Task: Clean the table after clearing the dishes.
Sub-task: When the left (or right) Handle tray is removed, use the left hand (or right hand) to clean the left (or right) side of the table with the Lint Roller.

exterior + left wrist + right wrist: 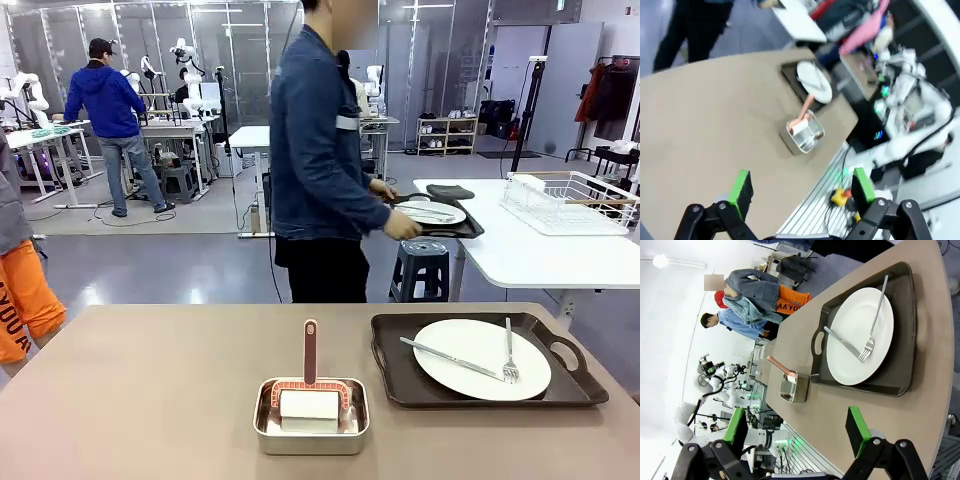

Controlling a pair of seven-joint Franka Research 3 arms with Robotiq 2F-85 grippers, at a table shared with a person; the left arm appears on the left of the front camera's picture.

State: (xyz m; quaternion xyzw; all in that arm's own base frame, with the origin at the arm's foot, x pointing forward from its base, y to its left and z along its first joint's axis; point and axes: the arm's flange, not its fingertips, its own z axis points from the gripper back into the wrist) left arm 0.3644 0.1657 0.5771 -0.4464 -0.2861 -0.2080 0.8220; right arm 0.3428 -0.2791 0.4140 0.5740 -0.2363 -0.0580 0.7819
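On the beige-brown table (150,400), at the right, a dark brown handled tray (400,380) holds a round white plate (450,335) with a knife (450,358) and a fork (510,355) on it. Past the table's far edge, a person in a blue jacket carries a second tray (465,230) with a plate (430,212) toward the white table. My left gripper (802,192) hangs open high above the table (715,125), holding nothing. My right gripper (796,429) is open above the near edge, short of the tray (900,365) and plate (850,355).
A small steel pan (310,420) with a pink-handled roller (310,375) sits at the table's front middle. A white table (520,255) at the back right bears a wire dish rack (570,200). A stool (420,268) stands beside it. Another person stands far left.
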